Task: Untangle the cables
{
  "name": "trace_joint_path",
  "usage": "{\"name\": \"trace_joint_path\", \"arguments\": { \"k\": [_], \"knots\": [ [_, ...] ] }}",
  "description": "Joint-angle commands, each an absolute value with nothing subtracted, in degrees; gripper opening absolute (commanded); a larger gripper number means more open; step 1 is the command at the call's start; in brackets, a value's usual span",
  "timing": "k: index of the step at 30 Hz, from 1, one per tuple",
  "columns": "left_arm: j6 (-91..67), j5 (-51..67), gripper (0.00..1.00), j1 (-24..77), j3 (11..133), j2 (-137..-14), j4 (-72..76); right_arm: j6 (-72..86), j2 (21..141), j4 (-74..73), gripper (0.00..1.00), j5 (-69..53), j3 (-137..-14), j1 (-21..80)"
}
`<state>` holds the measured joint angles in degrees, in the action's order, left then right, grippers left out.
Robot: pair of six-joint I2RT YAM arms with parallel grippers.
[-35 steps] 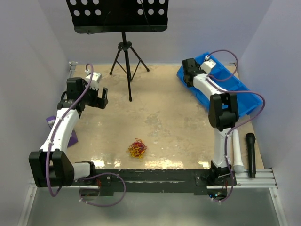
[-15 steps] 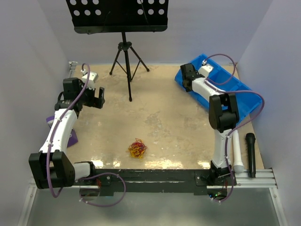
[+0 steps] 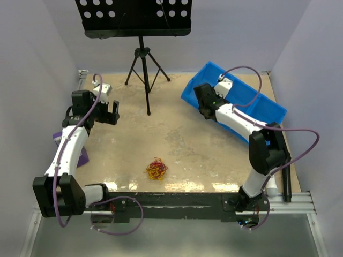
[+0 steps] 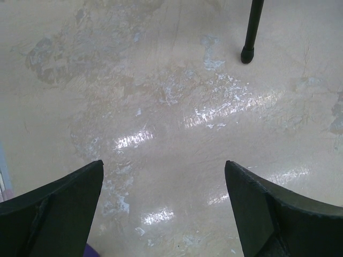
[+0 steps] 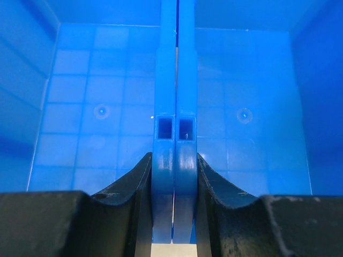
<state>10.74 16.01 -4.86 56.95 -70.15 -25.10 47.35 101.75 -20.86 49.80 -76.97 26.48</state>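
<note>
The cables [image 3: 156,169] are a small tangle of red, yellow and orange wires lying on the table near the front middle. My left gripper [image 3: 109,113] is open and empty at the far left, well away from the tangle; its wrist view shows only bare table between its fingertips [image 4: 80,184]. My right gripper [image 3: 202,101] is shut on the middle divider walls [image 5: 174,160] of the blue bin [image 3: 236,101] at the back right. The tangle shows in neither wrist view.
A black music stand on a tripod [image 3: 142,59] stands at the back middle; one tripod foot [image 4: 246,53] shows in the left wrist view. A purple object [image 3: 80,155] lies at the left edge. A black microphone [image 3: 285,182] and a white cylinder [image 3: 273,184] lie at the front right.
My right gripper has pulled the blue bin leftwards and towards the table's middle, turning it. My left gripper has moved slightly back and left. The tangle has not moved.
</note>
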Motion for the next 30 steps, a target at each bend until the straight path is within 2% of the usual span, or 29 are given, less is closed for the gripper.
{"name": "trace_joint_path", "arguments": {
  "k": [1,6,12,18,24,30],
  "knots": [
    [10.99,15.64,1.0,-5.45,56.6,-68.2,-24.78,44.92,94.31,-13.72,0.0,59.06,-73.66,32.94],
    [11.25,15.47,1.0,-5.45,56.25,-67.33,-24.87,41.84,91.33,-10.73,0.0,59.59,-67.78,38.66],
    [11.69,15.64,1.0,-5.45,55.28,-66.53,-24.79,34.37,84.39,-0.36,0.0,52.74,-56.71,44.02],
    [11.69,16.61,1.0,-5.36,55.11,-65.92,-24.87,34.02,82.53,1.65,0.0,50.02,-51.6,49.56],
    [11.69,17.66,1.0,-5.36,54.93,-65.66,-25.22,34.45,85.86,2.9,0.0,48.43,-51.5,52.2],
    [13.27,22.49,1.0,-5.36,54.05,-63.72,-26.36,41.82,92.98,-2.35,0.0,51.15,-57.64,54.05]
  ]
}}
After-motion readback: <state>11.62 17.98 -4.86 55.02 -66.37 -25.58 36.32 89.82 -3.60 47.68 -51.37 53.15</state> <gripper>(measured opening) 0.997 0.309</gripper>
